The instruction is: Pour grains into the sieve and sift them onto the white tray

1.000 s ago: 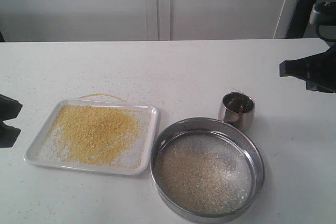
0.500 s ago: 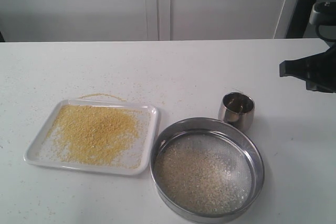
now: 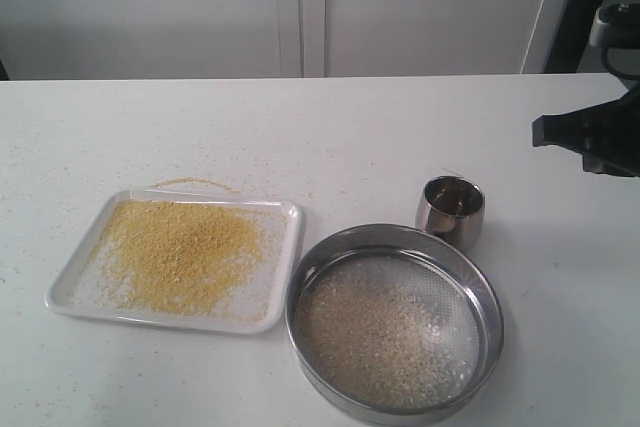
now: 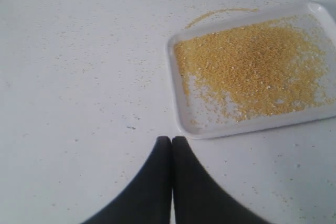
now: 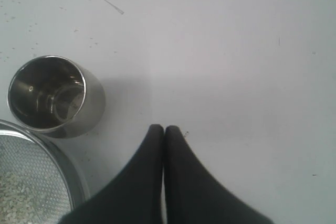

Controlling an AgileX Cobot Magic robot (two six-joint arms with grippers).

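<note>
Left gripper (image 4: pixel 171 140) pinched closed, empty, beside the flat white rectangular tray (image 3: pixel 160 320) at 8 o'clock | fine golden grains (image 3: pixel 180 252) spread on it | large round steel-rimmed sieve (image 3: pixel 390 234) at 5 o'clock holds coarse pale grains (image 3: pixel 375 342), so sifting looks finished | small steel cup (image 3: pixel 452 209) at its 1 o'clock | right gripper (image 5: pixel 164 128) closed, empty, 3 o'clock | no legible writing.

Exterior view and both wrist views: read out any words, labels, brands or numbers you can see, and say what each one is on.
None: no text can be read in any view.
The round steel-rimmed mesh sieve shows no legible label.
The flat white rectangular tray is unmarked.
The small rounded steel cup shows only reflections.
</note>
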